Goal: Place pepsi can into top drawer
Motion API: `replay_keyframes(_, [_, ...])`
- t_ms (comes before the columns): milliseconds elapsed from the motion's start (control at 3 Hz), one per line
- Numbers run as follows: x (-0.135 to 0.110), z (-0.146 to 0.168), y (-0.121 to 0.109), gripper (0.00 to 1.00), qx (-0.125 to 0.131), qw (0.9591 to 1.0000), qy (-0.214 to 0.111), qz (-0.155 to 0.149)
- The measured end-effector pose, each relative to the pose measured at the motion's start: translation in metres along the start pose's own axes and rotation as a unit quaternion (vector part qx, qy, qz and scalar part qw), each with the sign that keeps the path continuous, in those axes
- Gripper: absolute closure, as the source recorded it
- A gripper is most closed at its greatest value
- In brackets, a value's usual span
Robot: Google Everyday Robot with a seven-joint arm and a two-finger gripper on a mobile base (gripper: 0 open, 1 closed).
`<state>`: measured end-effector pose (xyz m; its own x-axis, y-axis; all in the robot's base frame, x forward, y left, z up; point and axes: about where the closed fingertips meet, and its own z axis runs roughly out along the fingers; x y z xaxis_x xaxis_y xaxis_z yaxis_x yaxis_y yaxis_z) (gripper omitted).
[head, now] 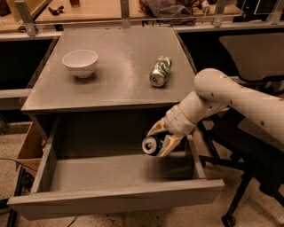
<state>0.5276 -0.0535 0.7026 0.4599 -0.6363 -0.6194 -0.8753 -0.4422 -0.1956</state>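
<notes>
Top drawer (111,201): pulled fully out of the grey cabinet; its plain front panel lies nearest the camera; the shallow box behind it shows a bare grey floor.
Cardboard box (30,146): brown; on the ground to the left of the drawer, partly hidden by the drawer's side wall.
Chair (242,177): black, with a wheeled base; stands just to the right of the drawer, under the arm.
Gripper (158,142): above the drawer's right rear part, close to the right wall; its two pale fingers (168,145) are opening around the pepsi can, one above and one below.
Pepsi can (151,145): on its side in the gripper; its silver end faces the camera and to the left; it hangs over the drawer's interior, not touching the floor (its blue body is mostly covered by the fingers).
Arm (230,95): white; reaches in from the right edge and bends down towards the drawer opening.
Cabinet top (115,88): flat grey surface directly above the open drawer.
Green can (160,71): green and silver; lies on its side on the right half of the cabinet top, open end towards the camera.
Bowl (80,62): white; upright on the left half of the cabinet top, well apart from the green can.
Wooden bench (93,11): farthest back, behind a metal rail; a dark cloth (166,6) lies on it.
</notes>
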Motion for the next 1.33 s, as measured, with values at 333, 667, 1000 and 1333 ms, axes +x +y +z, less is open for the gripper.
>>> replay_keyframes(333, [-0.005,-0.0017,0.0039,0.59,0.007,1.0,0.002,-0.001])
replay_keyframes(667, [-0.0081,-0.0025,0.0075,0.35,0.012,0.9999,0.002,-0.002])
replay_keyframes(1000, [-0.0094,-0.0026,0.0099,0.12,0.014,0.9999,0.0,-0.003])
replay_keyframes(1333, [-0.0096,-0.0026,0.0107,0.0,0.014,0.9999,-0.001,-0.003])
